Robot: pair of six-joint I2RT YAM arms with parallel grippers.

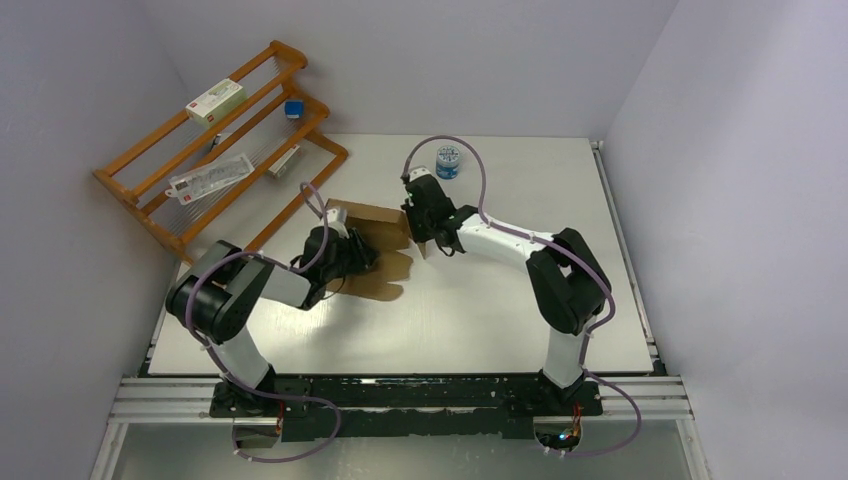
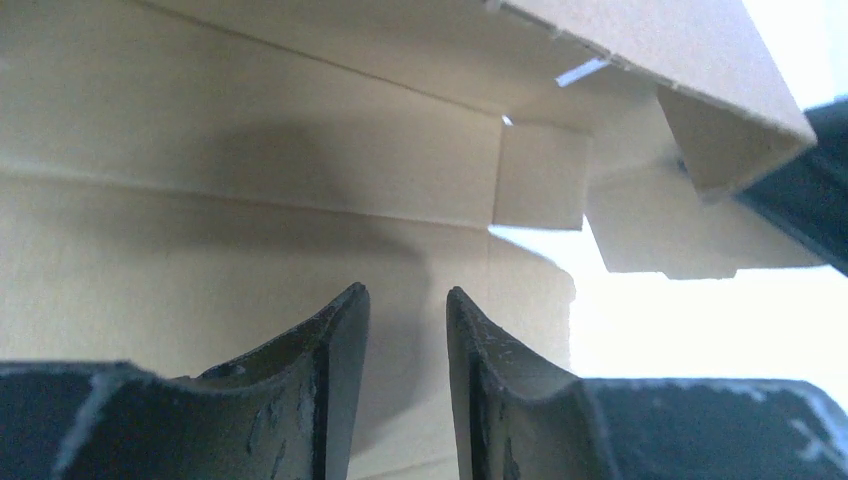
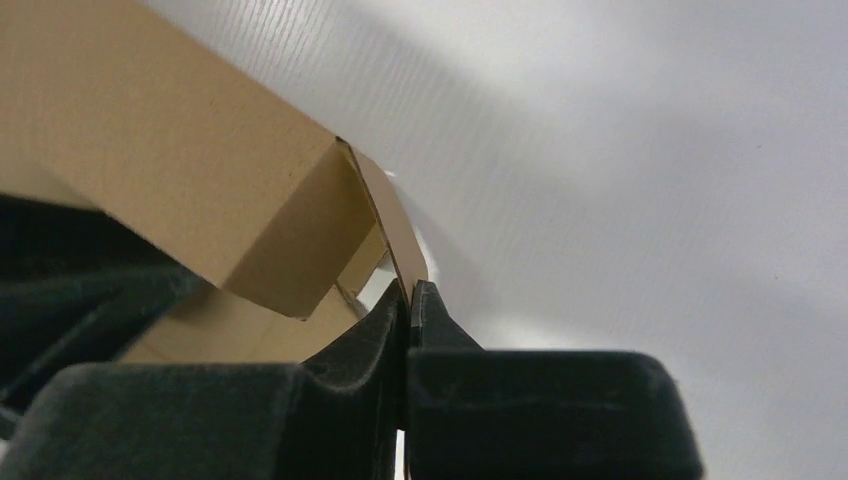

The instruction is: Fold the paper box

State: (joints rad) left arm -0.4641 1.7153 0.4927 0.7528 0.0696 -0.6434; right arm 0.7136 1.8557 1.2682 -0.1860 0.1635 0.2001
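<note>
White table (image 1: 480, 320) with brown paper box (image 1: 390, 275), wooden rack (image 1: 225, 150) far-left, small blue-white jar (image 1: 448, 161)

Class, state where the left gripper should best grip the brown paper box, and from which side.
On the paper box, probably the raised wall's thin free edge, from above, one finger on each face. Flat panels offer nothing to pinch; the right gripper holds a tab likewise.
</note>
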